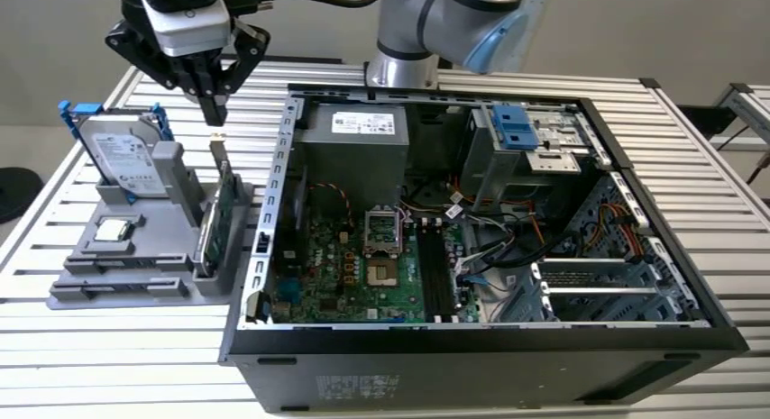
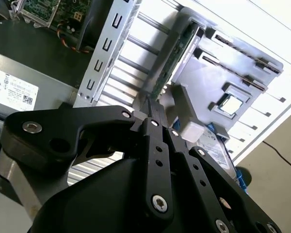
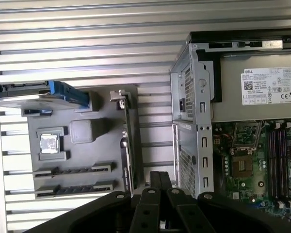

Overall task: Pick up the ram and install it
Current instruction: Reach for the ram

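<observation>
— What is found around the pincer (image 1: 216,120), and what stands in the way?
— It is held above the grey holder (image 1: 78,293) on the tabletop (image 1: 132,365), over the far end of the green card (image 1: 216,223). That card is stood on edge in the holder, just beside the open computer case (image 1: 481,356), and its metal bracket is seen beneath the fingertips. The fingers (image 3: 154,180) are seen pressed together in both wrist views, with nothing seen gripped between them.
— And the ram?
— A thin dark stick, taken for the ram (image 3: 72,171), is seen edge-on in one of two long grooves of the holder, well apart from the pincer. Whether the second groove is filled cannot be told.
— What else is kept in the holder?
— A hard drive (image 1: 121,158) in a blue frame is propped upright, and a square processor chip (image 1: 114,228) is laid flat between drive and grooves.
— And in the case?
— The motherboard (image 1: 349,275) is seated inside, its long black slots (image 1: 431,277) left uncovered.
</observation>
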Action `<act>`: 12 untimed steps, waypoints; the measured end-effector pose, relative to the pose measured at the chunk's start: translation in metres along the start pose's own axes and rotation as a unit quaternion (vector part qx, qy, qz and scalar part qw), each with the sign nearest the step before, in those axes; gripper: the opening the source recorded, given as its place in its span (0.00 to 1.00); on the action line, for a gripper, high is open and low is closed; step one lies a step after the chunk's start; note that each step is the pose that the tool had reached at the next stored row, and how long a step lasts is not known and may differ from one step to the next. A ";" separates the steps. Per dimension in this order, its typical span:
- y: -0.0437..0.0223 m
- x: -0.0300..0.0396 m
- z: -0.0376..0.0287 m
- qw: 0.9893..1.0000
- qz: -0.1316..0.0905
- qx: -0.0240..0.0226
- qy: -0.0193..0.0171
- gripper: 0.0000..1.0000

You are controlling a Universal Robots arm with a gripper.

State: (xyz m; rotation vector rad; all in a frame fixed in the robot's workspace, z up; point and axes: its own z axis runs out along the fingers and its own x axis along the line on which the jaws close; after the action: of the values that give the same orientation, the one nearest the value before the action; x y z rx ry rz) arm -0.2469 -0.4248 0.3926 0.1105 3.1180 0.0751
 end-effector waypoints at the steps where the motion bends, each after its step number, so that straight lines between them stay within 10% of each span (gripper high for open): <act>1: -0.0002 0.0012 0.0000 1.000 0.000 0.000 0.000 0.00; 12: -0.0023 0.0141 -0.0004 1.000 0.000 0.000 0.000 0.00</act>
State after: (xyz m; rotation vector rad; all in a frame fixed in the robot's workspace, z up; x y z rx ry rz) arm -0.2612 -0.4261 0.3926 0.1105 3.1181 0.0751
